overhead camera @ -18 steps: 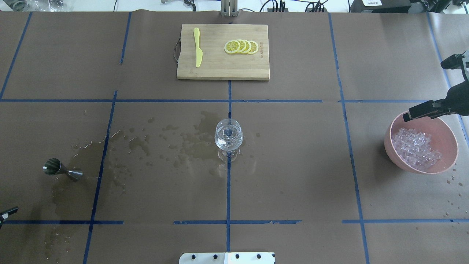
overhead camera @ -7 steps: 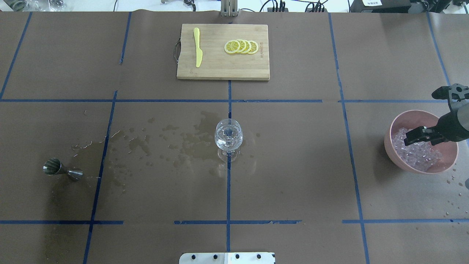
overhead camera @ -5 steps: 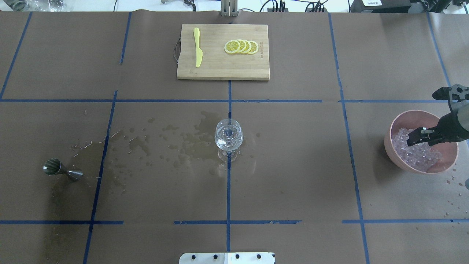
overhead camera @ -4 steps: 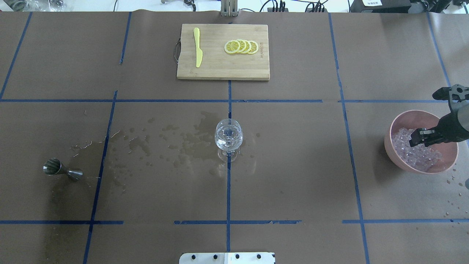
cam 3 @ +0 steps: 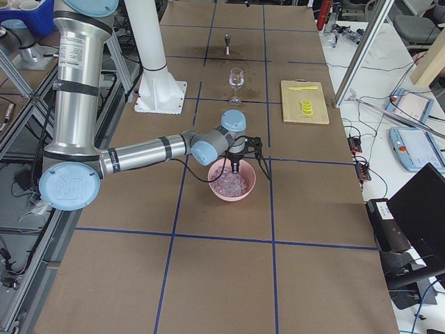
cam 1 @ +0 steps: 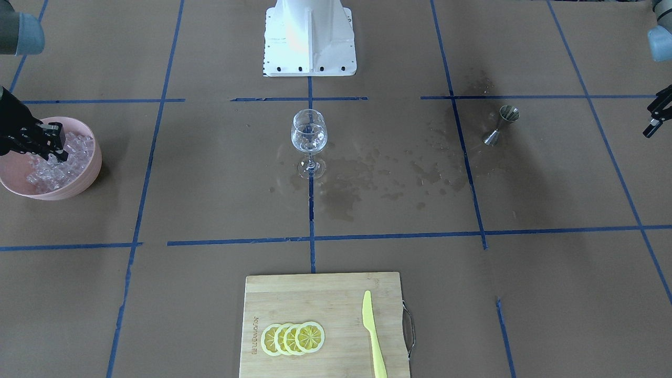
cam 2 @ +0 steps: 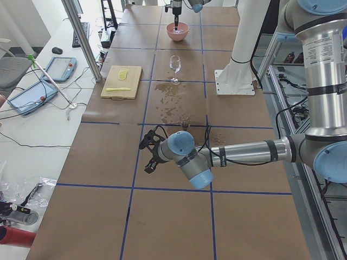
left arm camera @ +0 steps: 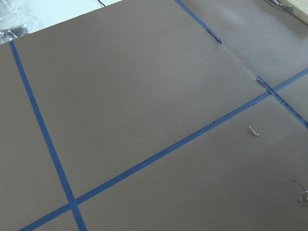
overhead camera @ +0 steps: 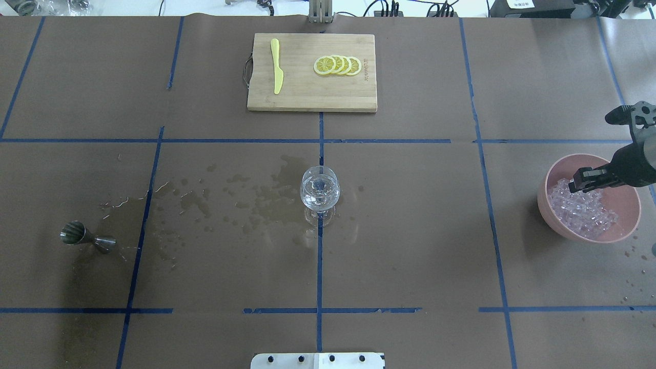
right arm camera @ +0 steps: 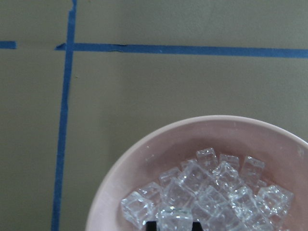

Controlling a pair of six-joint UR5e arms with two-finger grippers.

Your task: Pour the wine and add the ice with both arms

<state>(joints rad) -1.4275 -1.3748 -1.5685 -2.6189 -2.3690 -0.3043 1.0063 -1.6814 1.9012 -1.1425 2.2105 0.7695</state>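
Pink bowl [overhead camera: 542,205] of ice [overhead camera: 584,212], cutting board's [overhead camera: 307,97] stamp too small to read: right gripper [overhead camera: 576,181] clamps one cube [right arm camera: 173,219] over the heap; left gripper's [cam 1: 653,121] jaws are open.

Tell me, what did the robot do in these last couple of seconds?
The right gripper dropped into the pink bowl, its jaws closed, apparently on an ice cube, and it has lifted slightly. The left gripper withdrew off the overhead view's edge. Wine glass, jigger and cutting board stayed put.
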